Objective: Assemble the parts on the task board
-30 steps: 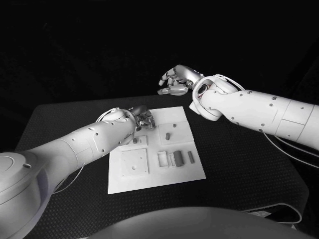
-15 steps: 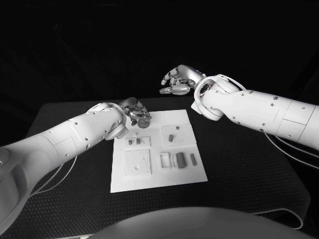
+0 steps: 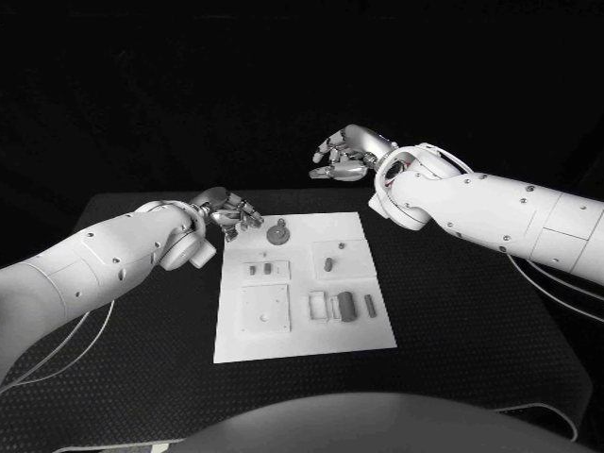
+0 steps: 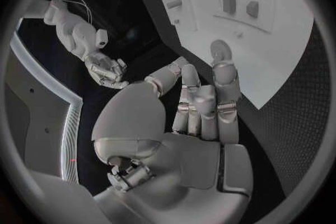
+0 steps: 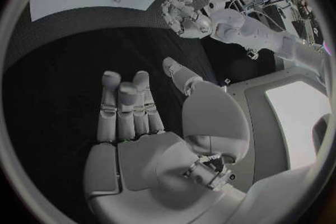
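Nearest to us lies the flat white rectangular task board, and on it we see small grey parts: upright blocks in the near section, then two small pieces, then a round grey disc part close to the far edge. Our silver left hand hovers just beside that disc, fingers loosely curled and holding nothing. Farther away, our silver right hand hangs beyond the board, also empty, fingers slightly apart. If the left hand descends off-centre, we judge the fingers could push the disc away.
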